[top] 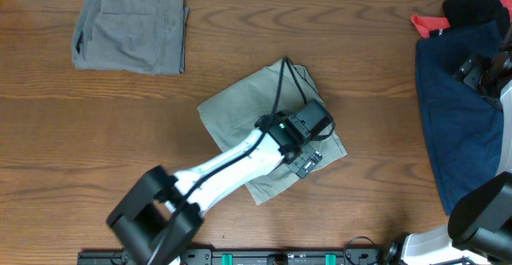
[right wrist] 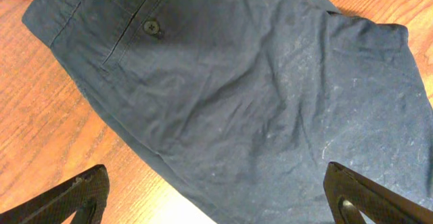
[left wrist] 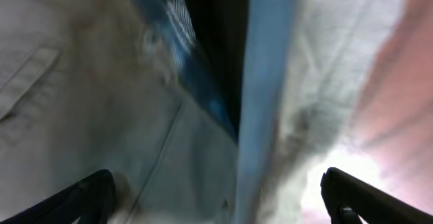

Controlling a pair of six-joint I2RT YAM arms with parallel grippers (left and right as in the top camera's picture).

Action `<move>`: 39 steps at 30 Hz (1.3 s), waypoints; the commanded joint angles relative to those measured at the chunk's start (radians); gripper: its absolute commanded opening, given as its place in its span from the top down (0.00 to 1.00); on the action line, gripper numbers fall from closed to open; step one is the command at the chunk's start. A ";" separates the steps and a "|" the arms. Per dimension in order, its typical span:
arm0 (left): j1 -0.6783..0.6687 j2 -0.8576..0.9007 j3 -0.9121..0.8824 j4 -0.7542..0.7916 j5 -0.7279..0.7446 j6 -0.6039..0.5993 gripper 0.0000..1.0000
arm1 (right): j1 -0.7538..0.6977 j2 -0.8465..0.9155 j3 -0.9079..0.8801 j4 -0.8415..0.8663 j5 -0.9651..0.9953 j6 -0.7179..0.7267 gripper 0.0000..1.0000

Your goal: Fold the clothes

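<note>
Shorts (top: 240, 109), wrinkled khaki, beneath released left hand (left wrist: 218, 201); navy pair (right wrist: 257, 95) beneath released right hand (right wrist: 216, 198).

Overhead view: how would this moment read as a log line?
left hand: open, low over khaki shorts | right hand: open, above navy shorts | grey shorts: folded

Shorts: 3 pairs. 1 grey-olive pair (top: 130, 27) at the far left corner, 1 khaki pair (top: 240, 105) mid-table, 1 navy pair (top: 448, 121) at the right edge. Other cloth: 2 pieces, 1 red-orange piece (top: 430, 23) and 1 black piece (top: 478, 7), both at the far right corner; kind can't tell. Robot arms: 2, left arm (top: 228, 165) and right arm (top: 484, 213). Buttons visible: 1 button (right wrist: 151, 27), on the navy pair.
</note>
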 commanded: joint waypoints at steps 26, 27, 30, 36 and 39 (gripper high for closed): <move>0.095 -0.280 0.300 -0.209 -0.279 -0.154 0.94 | 0.001 0.006 0.012 0.002 0.014 0.013 0.01; 0.105 -0.310 0.320 -0.217 -0.279 -0.174 0.94 | 0.001 0.006 0.012 0.002 0.014 0.013 0.01; 0.111 -0.384 0.351 -0.215 -0.279 -0.213 0.94 | 0.001 0.006 0.012 0.002 0.014 0.013 0.01; 0.111 -0.465 0.396 -0.210 -0.279 -0.339 0.94 | 0.001 0.006 0.012 0.002 0.014 0.013 0.01; 0.111 -0.470 0.430 -0.209 -0.288 -0.414 0.94 | 0.001 0.006 0.012 0.002 0.014 0.013 0.01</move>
